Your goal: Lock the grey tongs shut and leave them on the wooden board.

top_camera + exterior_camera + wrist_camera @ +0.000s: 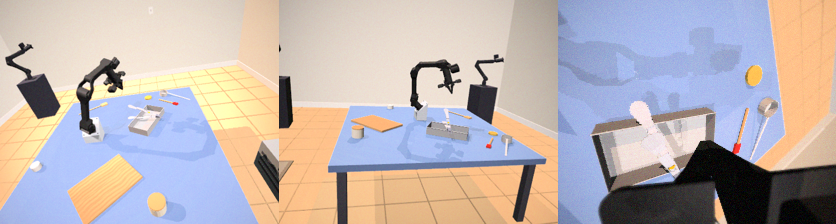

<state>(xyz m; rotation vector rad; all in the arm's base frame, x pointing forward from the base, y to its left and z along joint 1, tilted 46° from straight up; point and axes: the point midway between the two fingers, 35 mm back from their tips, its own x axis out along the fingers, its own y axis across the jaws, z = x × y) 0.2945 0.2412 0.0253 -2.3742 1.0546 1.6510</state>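
While the gripper point(121, 87) point(451, 92) point(705, 145) hangs closed and empty, the open grey tongs point(142, 117) point(448, 120) point(655, 142) lie below it, long axis across the roasting tin point(138, 131) point(447, 135) point(602, 160), rounded tips overhanging its arm-base side.

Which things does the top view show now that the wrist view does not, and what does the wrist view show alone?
Only top: the wooden board, the jar with the orange lid and the robot's white base.

Only wrist: no table object; just a close look along the tool.

Both: the roasting tin and the tongs.
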